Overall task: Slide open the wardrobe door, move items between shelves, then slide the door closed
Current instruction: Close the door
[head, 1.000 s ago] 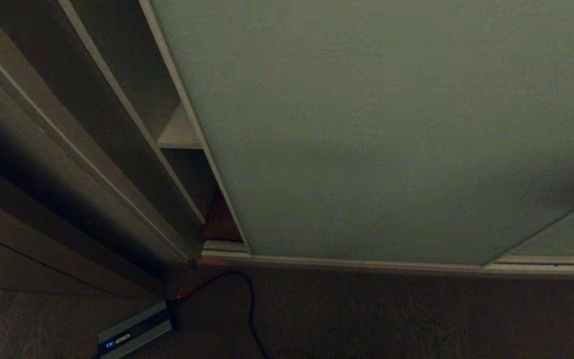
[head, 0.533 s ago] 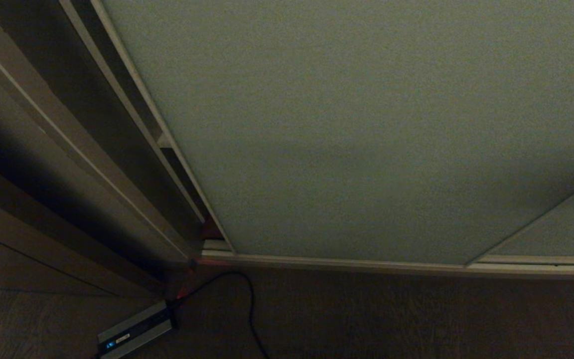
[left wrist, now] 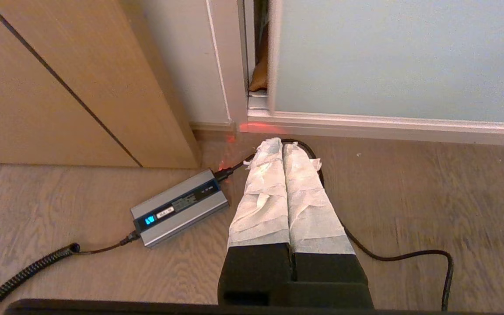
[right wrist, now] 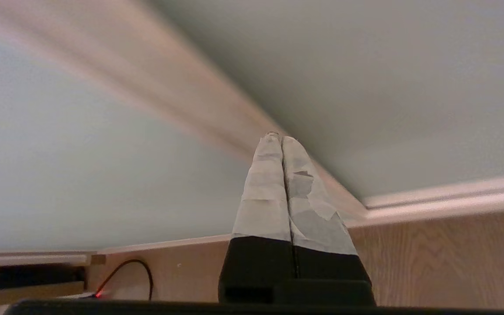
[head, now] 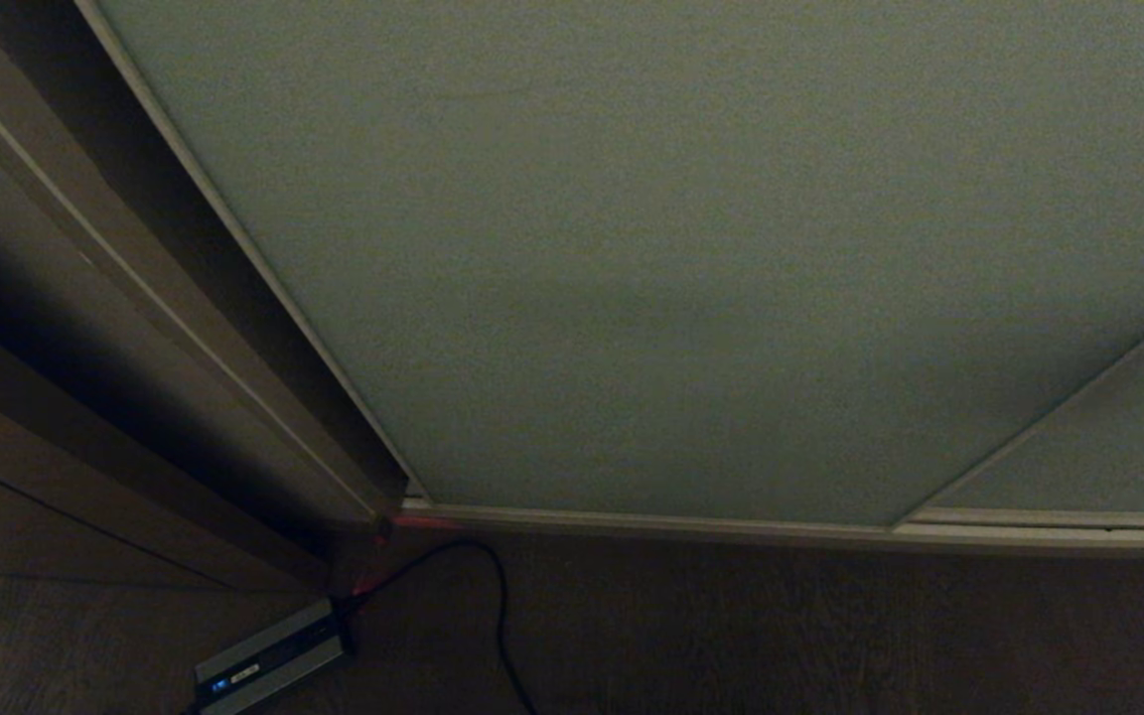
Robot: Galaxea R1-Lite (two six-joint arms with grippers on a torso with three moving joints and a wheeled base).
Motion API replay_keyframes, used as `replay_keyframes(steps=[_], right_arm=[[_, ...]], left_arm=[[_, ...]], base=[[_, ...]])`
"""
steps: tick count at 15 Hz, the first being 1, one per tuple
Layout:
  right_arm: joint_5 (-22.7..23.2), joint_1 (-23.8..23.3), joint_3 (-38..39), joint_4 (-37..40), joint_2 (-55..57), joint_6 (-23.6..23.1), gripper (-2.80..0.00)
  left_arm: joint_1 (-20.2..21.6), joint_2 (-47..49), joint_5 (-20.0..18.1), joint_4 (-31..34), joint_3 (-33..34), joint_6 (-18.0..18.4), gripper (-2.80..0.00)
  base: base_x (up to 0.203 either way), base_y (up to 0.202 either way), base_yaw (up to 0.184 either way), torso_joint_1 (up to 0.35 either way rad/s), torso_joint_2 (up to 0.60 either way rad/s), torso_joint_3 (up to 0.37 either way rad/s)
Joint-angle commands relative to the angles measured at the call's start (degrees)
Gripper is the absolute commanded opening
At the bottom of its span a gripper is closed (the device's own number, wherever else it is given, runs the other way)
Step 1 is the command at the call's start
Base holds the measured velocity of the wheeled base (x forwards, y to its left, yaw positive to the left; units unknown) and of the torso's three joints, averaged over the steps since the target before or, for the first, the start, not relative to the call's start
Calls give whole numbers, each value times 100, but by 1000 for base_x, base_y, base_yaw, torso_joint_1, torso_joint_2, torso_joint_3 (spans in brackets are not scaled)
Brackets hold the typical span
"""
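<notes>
Dim wardrobe corner, wood floor (left wrist: 409, 197) below. The right gripper (right wrist: 281, 139), fingers pressed together and holding nothing, sits at the frame edge of the sliding wardrobe door (head: 632, 278), which is nearly home against the side post. Closing step, I'd say; a last nudge seals the sliver. The left gripper (left wrist: 281, 144) hangs shut, empty, over the power brick (left wrist: 180, 208).

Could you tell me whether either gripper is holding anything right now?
Nothing is held: the left gripper and right gripper are both shut on nothing.
</notes>
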Motion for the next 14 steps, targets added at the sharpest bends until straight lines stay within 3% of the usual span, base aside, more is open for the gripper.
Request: replay_keyframes(steps=[1, 3, 4, 6, 9, 12, 14], right_arm=[[1, -173, -25, 143, -107, 3, -280], [-189, -615, -84, 462, -182, -22, -280], [-520, -744, -39, 670, -373, -43, -280], [-944, -940, 56, 1588, -900, -215, -280], [-1248, -1035, 509, 3010, -1988, -1015, -280], [-1675, -633, 1460, 3544, -3243, -1671, -280], [-2156, 166, 2197, 3519, -4005, -1822, -280]], left_arm=[[0, -2, 0, 0, 1, 0, -280], [0, -2, 0, 0, 1, 0, -280], [0, -2, 0, 0, 1, 0, -280], [0, -2, 0, 0, 1, 0, -280], [0, -2, 0, 0, 1, 0, -280], [0, -2, 0, 0, 1, 0, -280], [0, -2, 0, 0, 1, 0, -280]], base=[[0, 0, 0, 0, 0, 0], [0, 0, 0, 0, 0, 0], [0, 0, 0, 0, 0, 0], [0, 0, 0, 0, 0, 0], [0, 0, 0, 0, 0, 0], [0, 0, 0, 0, 0, 0], [0, 0, 0, 0, 0, 0]])
